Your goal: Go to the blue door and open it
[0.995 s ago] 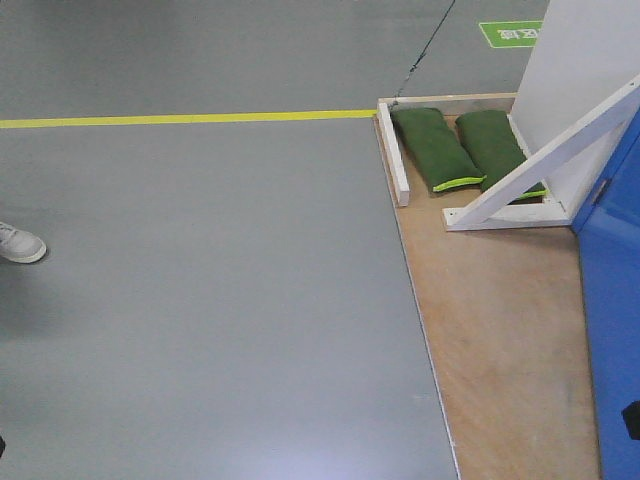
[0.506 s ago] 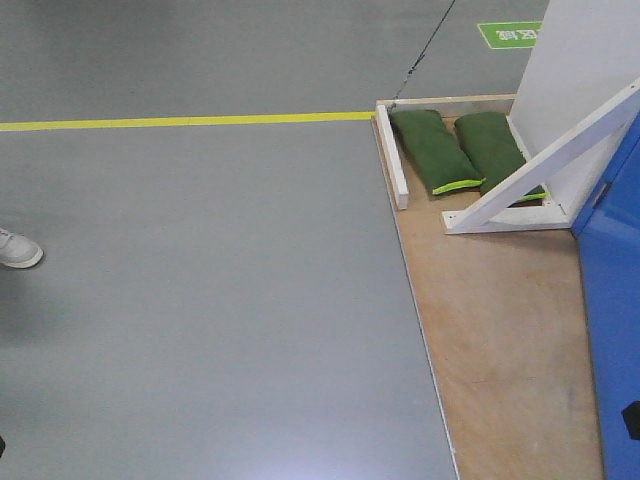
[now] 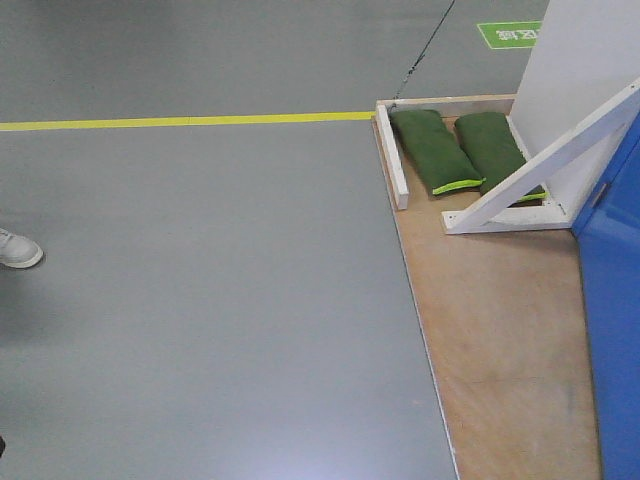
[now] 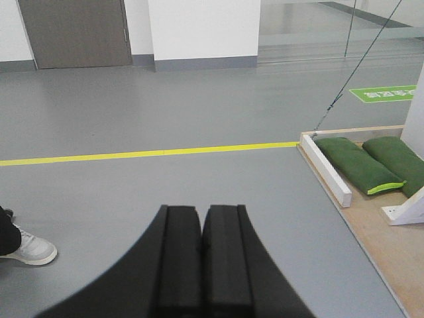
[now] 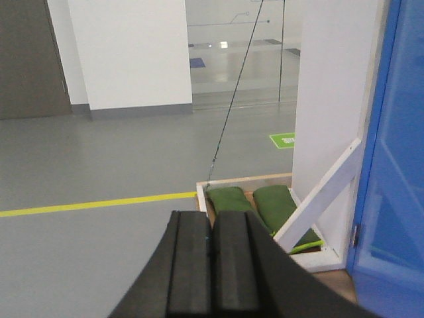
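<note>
The blue door (image 3: 612, 330) stands at the right edge of the front view, on a plywood platform (image 3: 500, 330). It fills the right side of the right wrist view (image 5: 394, 159), with a small metal hinge plate (image 5: 356, 236) on its edge. Its lever handle is out of view. My left gripper (image 4: 201, 215) is shut and empty above the grey floor. My right gripper (image 5: 212, 222) is shut and empty, left of the door and some way short of it.
A white panel (image 3: 585, 60) with a slanted white brace (image 3: 545, 160) stands beside the door. Two green sandbags (image 3: 465, 150) lie in a white wooden frame (image 3: 390, 150). A yellow floor line (image 3: 180, 121) runs left. A person's white shoe (image 3: 18, 250) is at the left.
The view has shifted slightly: the shoe and platform moved a little. A small dark object at the lower right edge of the front view is out of frame now. Both grippers stay shut.
</note>
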Tool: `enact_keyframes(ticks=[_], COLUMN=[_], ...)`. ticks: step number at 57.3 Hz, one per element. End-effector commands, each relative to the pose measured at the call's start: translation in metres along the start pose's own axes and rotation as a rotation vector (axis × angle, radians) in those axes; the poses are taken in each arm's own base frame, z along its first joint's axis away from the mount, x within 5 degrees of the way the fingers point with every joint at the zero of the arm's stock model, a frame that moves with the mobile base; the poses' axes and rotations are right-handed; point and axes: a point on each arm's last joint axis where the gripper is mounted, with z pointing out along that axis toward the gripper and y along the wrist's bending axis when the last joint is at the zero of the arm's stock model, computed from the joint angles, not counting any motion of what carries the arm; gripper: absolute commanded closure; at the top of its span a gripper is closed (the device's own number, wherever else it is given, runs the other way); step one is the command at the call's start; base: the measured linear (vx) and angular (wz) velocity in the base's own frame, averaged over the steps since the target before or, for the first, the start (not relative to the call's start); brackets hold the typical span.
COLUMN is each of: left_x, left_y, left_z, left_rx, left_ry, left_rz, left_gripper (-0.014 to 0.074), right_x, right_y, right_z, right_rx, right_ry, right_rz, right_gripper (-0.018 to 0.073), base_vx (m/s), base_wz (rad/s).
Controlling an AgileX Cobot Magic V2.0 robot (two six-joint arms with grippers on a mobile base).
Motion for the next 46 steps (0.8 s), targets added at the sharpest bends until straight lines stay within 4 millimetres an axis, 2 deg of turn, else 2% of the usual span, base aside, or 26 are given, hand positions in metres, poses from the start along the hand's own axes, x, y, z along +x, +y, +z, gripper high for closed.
enact_keyframes(ticks=[1, 10, 18, 26, 40, 46], left_x=[-0.016, -0.016, -0.016, -0.016, -0.016, -0.016], left_y=[0.000, 0.000, 0.000, 0.000, 0.000, 0.000], left_z=[-0.004, -0.004, -0.004, -0.004, -0.004, -0.004], left_rx=[0.009, 0.009, 0.009, 0.009, 0.009, 0.009], left_ry=[-0.115, -0.115, -0.115, -0.115, -0.115, -0.115], left_rz=[-0.007, -0.007, -0.007, -0.007, -0.007, -0.007], left_gripper=[0.0524, 0.0524, 0.0524, 0.0524, 0.0524, 0.0524], right_x=[-0.055, -0.134, -0.182, -0.202, -0.209, -0.223], right_y=[0.001, 0.004, 0.005, 0.005, 0.006, 0.005], right_z=[-0.008, -0.010, -0.010, -0.004, 0.001, 0.007], right_rx=[0.006, 0.003, 0.002, 0.000, -0.023, 0.013], right_ry=[-0.073, -0.136, -0.247, -0.361, -0.436, -0.522], right_rz=[-0.009, -0.007, -0.009, -0.010, 0.030, -0.054], right_gripper=[0.0547, 0.0547, 0.0547, 0.0547, 0.0547, 0.0547], base_vx=[0.00, 0.00, 0.00, 0.00, 0.00, 0.00], base_wz=[0.00, 0.00, 0.00, 0.00, 0.00, 0.00])
